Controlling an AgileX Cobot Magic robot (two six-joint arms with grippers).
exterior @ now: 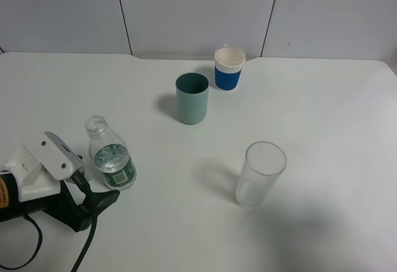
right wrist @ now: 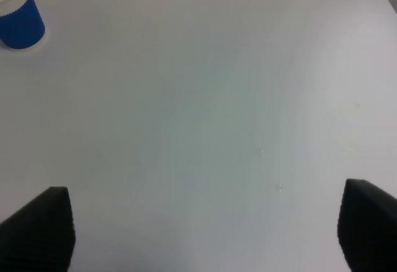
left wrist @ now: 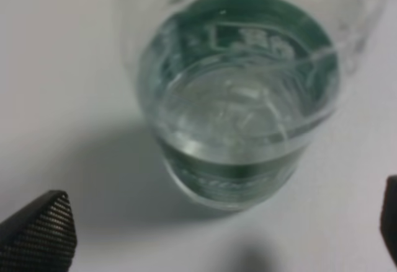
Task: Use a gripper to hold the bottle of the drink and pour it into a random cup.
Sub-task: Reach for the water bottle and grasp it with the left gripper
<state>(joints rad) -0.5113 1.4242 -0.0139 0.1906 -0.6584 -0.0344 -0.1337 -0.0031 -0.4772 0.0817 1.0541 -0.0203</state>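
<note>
White table (exterior: 329, 111), grey panelled wall (exterior: 198, 12) at the far edge. The bottle (exterior: 111, 157) stands upright at the near left of the table, neck open with no cap on it, dark green label around the lower body, clear liquid inside. The left gripper (left wrist: 214, 228) lies low at the near-left corner, just beside the bottle on its left and near side, a black cable (exterior: 87, 241) trailing off toward the near edge. In the left wrist view the bottle (left wrist: 239, 105) fills the middle, seen from above and close; the two dark fingertips (left wrist: 37, 232) sit at the frame's corners, spread wide, the bottle ahead of them and not between them — jaws wide apart, nothing held, no contact visible. The teal cup (exterior: 192, 98) stands upright toward the far middle of the table, well apart from the bottle, to its right and farther back; its inside is in shadow. Just beyond it and slightly right is a white-and-blue cup (exterior: 229, 69), near the far edge. A clear glass tumbler (exterior: 260, 173) stands right of centre, nearer than both cups. The right gripper (right wrist: 201, 225) does not show in the high view; its wrist camera looks down on bare table, tips parted to either side with nothing between them — the white-and-blue cup (right wrist: 18, 18) at one corner of that view.
</note>
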